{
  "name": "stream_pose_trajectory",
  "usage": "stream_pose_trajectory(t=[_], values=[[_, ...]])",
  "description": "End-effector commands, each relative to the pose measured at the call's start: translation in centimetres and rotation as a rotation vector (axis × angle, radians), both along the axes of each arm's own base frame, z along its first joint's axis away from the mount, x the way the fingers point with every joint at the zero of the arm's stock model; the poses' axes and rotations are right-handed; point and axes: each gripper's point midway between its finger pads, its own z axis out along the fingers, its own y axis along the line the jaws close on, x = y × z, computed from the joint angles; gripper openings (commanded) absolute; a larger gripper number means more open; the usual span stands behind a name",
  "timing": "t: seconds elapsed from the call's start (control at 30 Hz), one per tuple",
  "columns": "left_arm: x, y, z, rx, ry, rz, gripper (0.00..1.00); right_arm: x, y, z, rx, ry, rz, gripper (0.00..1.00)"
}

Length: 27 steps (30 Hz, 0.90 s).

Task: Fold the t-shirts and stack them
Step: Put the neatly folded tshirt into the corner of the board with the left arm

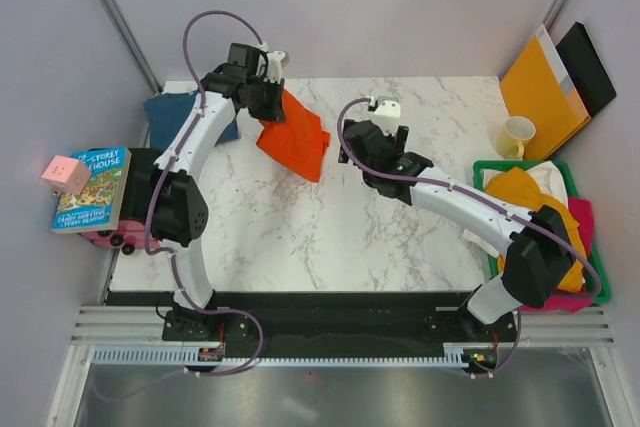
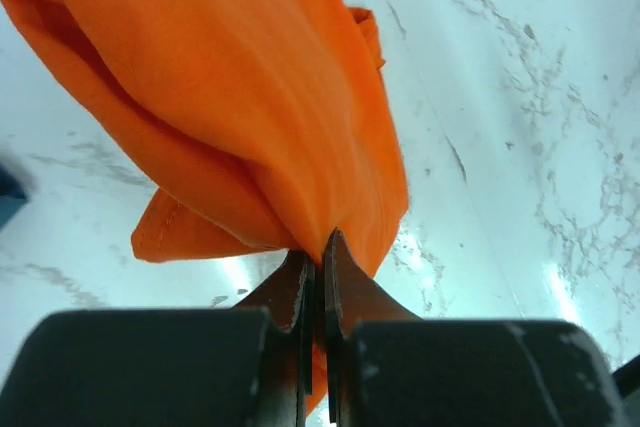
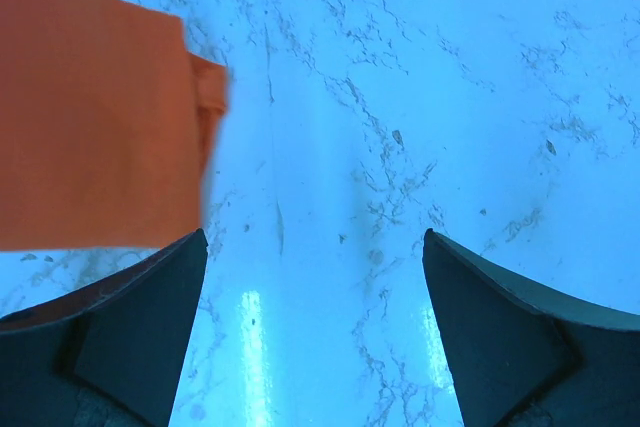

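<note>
My left gripper (image 1: 270,105) is shut on the bright orange-red t-shirt (image 1: 295,139) and holds it lifted over the far left of the marble table (image 1: 300,237); the folded cloth hangs from the pinch in the left wrist view (image 2: 250,107). A dark teal-blue t-shirt (image 1: 175,115) lies folded at the table's far left corner, partly under the left arm. My right gripper (image 1: 352,155) is open and empty just right of the orange-red shirt, whose edge shows in the right wrist view (image 3: 95,117). Mustard yellow (image 1: 535,202), pink (image 1: 580,222) and white shirts lie in a green basket (image 1: 482,169).
A pale yellow mug (image 1: 515,137) stands at the far right by an orange-yellow envelope (image 1: 540,82) and a black folder. A book (image 1: 92,187), a pink cube (image 1: 65,175) and a pink toy sit off the left edge.
</note>
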Motion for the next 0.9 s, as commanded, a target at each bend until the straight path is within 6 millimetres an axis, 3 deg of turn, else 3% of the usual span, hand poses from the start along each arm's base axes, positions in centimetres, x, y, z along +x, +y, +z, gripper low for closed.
stream_pose_trajectory(t=[0.0,0.13,0.43,0.47,0.6,0.87], values=[[3.0,2.7,3.1,0.078,-0.107,0.038,0.02,-0.5,-0.8,0.8,-0.024,-0.026,0.012,0.96],[5.6,3.8,4.9,0.099,-0.157,0.073,0.02,-0.8,-0.5,0.2,-0.019,-0.014,0.034,0.96],[9.6,6.1,3.4,0.172,-0.195,0.082,0.02,-1.5,-0.9,-1.0,-0.026,0.005,0.053,0.96],[10.3,6.9,2.4,0.19,-0.191,0.085,0.02,-1.7,-0.9,-1.3,-0.031,0.011,0.056,0.96],[12.6,9.8,2.8,0.223,-0.24,0.113,0.02,-2.0,-1.3,-2.1,-0.034,0.024,0.048,0.96],[14.2,15.9,3.2,0.332,-0.29,0.15,0.02,-2.3,-1.0,-4.1,-0.014,0.055,0.046,0.96]])
